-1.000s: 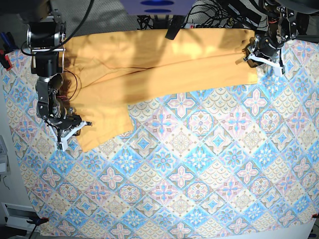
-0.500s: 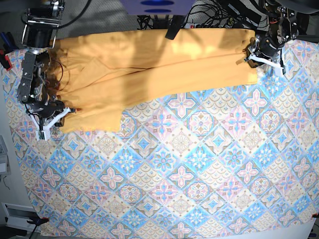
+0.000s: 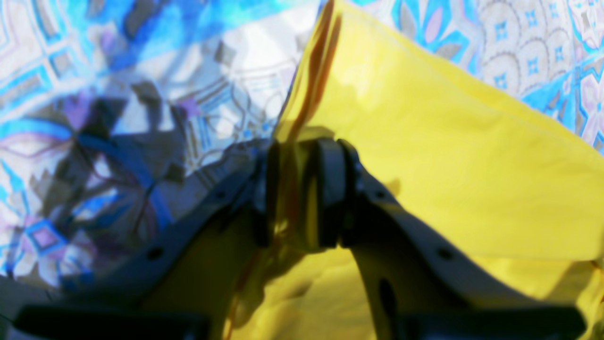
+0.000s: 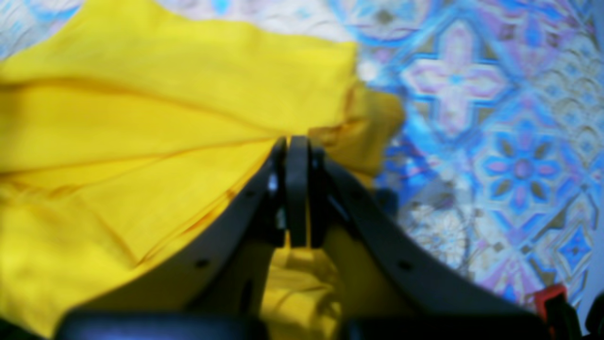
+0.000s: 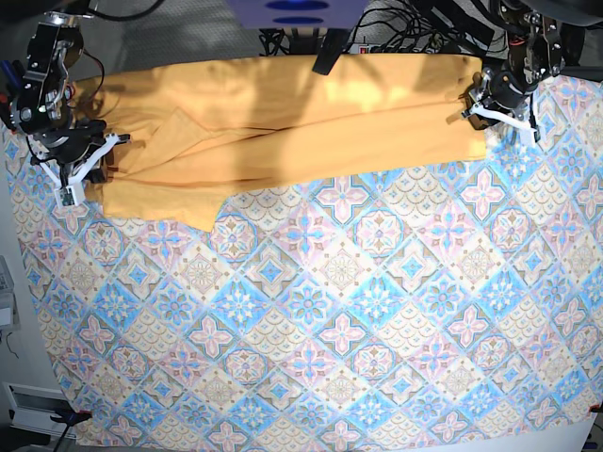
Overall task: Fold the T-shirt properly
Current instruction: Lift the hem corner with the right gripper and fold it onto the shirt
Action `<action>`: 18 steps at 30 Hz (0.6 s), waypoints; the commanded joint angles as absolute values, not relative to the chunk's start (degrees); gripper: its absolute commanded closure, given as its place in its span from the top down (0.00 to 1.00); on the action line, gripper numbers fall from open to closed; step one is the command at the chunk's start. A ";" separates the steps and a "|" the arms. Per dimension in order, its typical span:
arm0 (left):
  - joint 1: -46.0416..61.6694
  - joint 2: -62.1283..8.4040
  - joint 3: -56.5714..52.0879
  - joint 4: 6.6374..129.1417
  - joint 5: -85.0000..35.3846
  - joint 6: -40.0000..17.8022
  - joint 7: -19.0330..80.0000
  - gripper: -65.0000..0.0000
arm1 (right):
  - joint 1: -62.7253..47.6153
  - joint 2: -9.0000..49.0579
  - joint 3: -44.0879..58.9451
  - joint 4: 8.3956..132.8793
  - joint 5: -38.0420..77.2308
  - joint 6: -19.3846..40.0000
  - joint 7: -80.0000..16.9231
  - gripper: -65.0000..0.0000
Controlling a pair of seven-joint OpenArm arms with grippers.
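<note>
Stretched lengthwise along the far edge of the desk [image 5: 377, 311]: the T-shirt [image 5: 283, 122], already doubled over into a long band on the blue-pink patterned tablecloth [image 5: 358, 339]; held at both ends. At the base view's right end, left claw [image 5: 502, 106] pinched on a thick bunch of yellow cloth, jaws parted only by the fabric between them, as seen in the left wrist view [image 3: 297, 193]. At the base view's left end, right claw [image 5: 83, 169] clamped fully tight on a thin gathered edge, folds fanning out from the grip in the right wrist view [image 4: 295, 189]. Judged from this: first lengthwise fold roughly done, though uneven, with a flap hanging lower near the left end; crosswise folds not yet made; smoothing and final squaring probably also left.
</note>
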State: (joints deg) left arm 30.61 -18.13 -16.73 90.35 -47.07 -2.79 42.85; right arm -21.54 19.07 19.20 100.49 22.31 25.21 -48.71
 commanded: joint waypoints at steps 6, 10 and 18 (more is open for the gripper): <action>30.55 -18.95 -17.19 91.12 -47.52 -3.03 42.24 0.22 | -21.67 20.09 22.11 101.67 26.07 25.01 -47.43 0.01; 30.55 -18.95 -17.19 91.12 -47.52 -3.03 42.24 0.22 | -16.22 18.68 21.85 101.58 25.98 25.01 -47.78 0.07; 30.55 -18.95 -17.19 91.12 -47.52 -3.03 42.24 0.22 | -13.85 17.89 21.23 98.15 25.98 24.75 -50.42 0.30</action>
State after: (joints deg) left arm 30.35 -18.06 -16.73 90.35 -47.13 -2.85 42.87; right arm -14.68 17.02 21.02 96.90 24.86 24.43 -52.58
